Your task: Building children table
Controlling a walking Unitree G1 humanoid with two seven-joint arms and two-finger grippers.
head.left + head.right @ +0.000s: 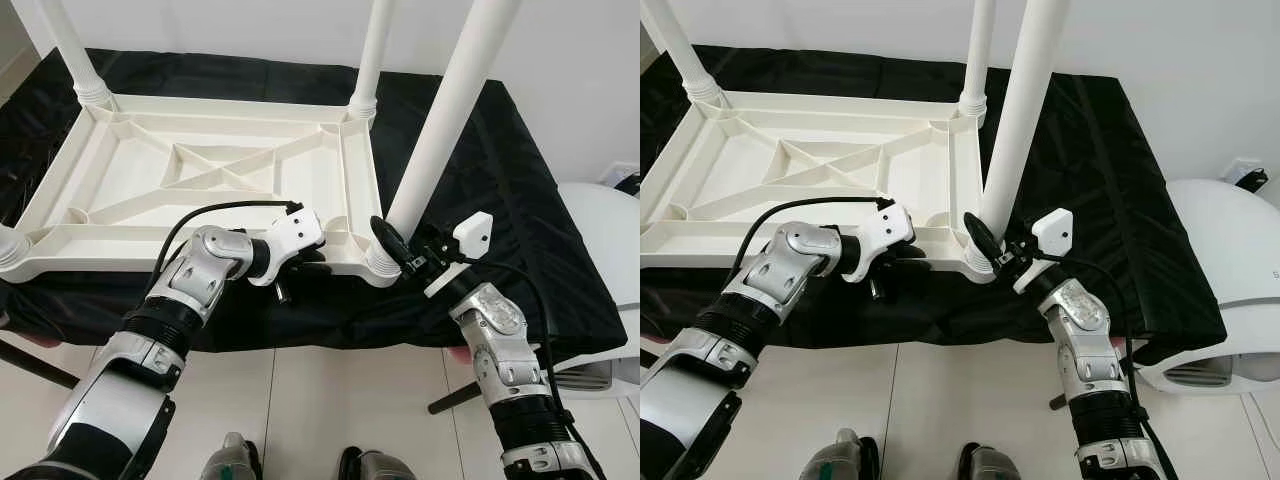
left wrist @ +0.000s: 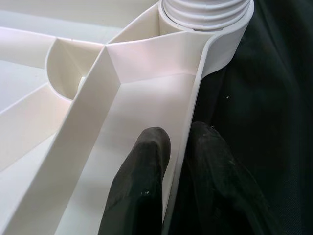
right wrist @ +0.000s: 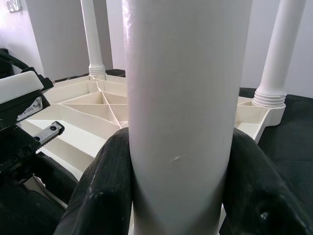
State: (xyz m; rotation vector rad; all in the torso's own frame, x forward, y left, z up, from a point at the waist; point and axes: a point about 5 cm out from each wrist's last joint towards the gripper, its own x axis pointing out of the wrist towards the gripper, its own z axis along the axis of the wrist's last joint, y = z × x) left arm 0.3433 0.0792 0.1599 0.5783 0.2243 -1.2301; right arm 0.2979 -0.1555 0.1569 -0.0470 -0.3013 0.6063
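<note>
Our upturned tabletop [image 1: 200, 170] lies on the black-draped desk [image 1: 500, 200], legs skyward. At its five-o'clock corner, our right pincer [image 1: 392, 243] is clenched around the near leg [image 1: 440, 130], probably to seat it. Our left pincer [image 2: 178, 196] pinches the tabletop's rim, steadying it.

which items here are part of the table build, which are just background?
Job:
- upturned white tabletop
- near-corner leg, gripped by right hand
- left hand pinching the tabletop's edge wall
- other legs

Background:
- black cloth
- white appliance
</note>
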